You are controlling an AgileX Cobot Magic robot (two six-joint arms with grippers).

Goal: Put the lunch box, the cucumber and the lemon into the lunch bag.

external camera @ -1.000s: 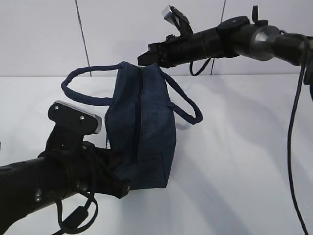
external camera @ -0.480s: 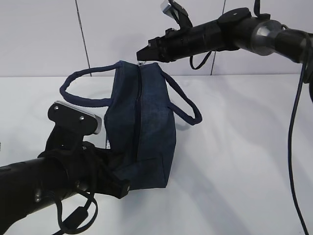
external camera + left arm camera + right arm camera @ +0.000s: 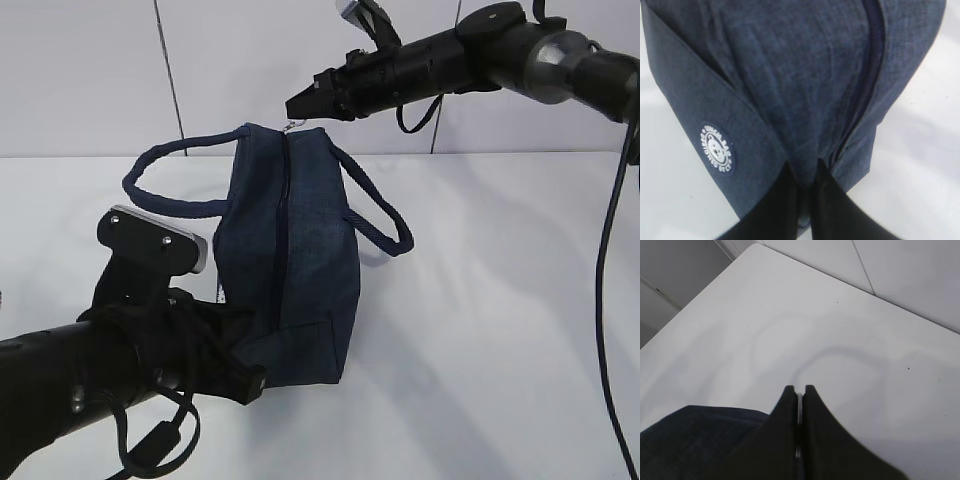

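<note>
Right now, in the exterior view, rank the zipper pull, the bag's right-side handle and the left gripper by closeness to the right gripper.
1. zipper pull: pinched at the right gripper tip, lunch bag far end.
2. right-side handle: beside the bag, lower right.
3. left gripper: clamping the bag's near end.

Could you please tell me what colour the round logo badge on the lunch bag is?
White, on the dark navy lunch bag; the badge shows best in the left wrist view.

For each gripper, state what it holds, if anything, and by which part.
The left gripper pinches the lunch bag by the fabric at its near end. The right gripper is shut on the zipper's metal ring pull at the far end.
</note>
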